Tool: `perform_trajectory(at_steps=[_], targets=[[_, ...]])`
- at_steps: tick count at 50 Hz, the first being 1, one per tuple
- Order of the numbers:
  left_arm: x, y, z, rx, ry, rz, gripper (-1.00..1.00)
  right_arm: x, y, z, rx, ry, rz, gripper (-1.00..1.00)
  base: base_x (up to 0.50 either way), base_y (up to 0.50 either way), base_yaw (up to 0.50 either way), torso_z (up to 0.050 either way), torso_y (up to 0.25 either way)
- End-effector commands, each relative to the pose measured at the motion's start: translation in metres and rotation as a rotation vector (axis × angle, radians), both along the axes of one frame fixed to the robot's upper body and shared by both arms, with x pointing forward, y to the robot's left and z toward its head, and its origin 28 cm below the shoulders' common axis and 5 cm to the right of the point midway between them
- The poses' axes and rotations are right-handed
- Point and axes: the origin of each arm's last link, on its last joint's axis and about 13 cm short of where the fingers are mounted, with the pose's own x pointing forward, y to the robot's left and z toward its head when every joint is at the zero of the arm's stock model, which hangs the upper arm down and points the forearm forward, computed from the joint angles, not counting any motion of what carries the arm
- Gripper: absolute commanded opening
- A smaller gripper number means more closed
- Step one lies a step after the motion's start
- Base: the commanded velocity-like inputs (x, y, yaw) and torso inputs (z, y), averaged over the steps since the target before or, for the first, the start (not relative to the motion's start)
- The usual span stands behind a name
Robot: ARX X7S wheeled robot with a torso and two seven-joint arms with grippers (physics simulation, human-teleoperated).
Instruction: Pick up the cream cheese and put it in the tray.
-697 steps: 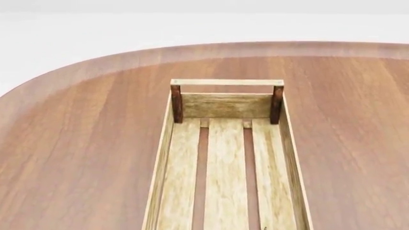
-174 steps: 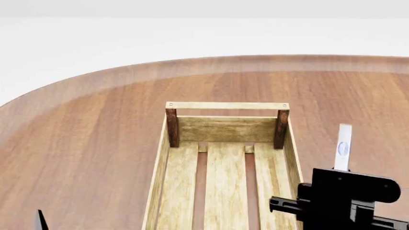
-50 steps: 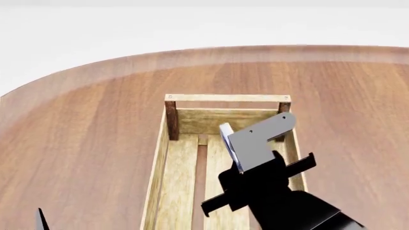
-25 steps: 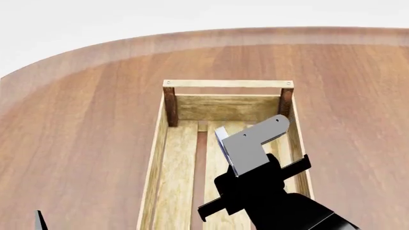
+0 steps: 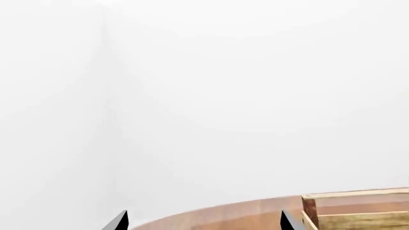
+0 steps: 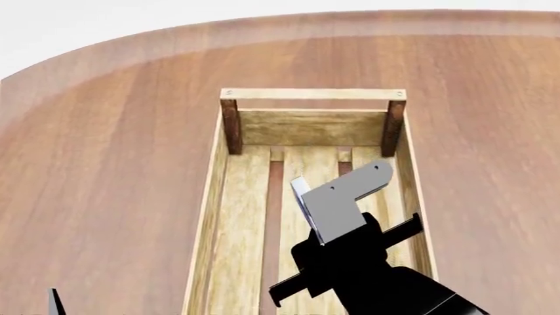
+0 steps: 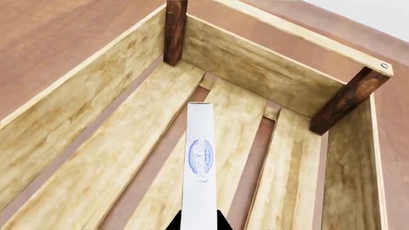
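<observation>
The cream cheese, a thin white box with a blue oval logo, is held edge-on between the fingers of my right gripper, which is shut on it. It hangs above the slatted floor of the tray, near the far end wall. In the head view the right gripper is over the tray's middle slat, and only a white sliver of the cream cheese shows beside the grey finger. My left gripper is open and holds nothing, off to the tray's left.
The tray lies lengthwise on a round brown wooden table. Dark corner posts and a top rail stand at its far end. Only one left fingertip shows in the head view. The tray's corner shows in the left wrist view.
My right gripper came from the tray's right side to above its inside with the cream cheese. Over the last second the head view tilted down and the gripper sank slightly toward the slats.
</observation>
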Motion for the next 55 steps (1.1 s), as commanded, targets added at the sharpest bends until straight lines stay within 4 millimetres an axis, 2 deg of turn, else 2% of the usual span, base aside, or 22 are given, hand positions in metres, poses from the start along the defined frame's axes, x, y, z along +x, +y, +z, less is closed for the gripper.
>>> perform_trajectory(at_steps=[1,55], targets=[[0.0001,0.0003,0.0001,-0.001,-0.002,0.001,1.00,0.0020,-0.0003,0.0037,-0.010,-0.026,0.001,-1.00,0.00,0.00,0.00,0.000,-0.070],[0.0013,0.0000,-0.0011,0.006,-0.003,0.012,1.00,0.0023,0.0002,0.0003,-0.009,-0.011,0.014,-1.00,0.00,0.00,0.00,0.000,-0.070]])
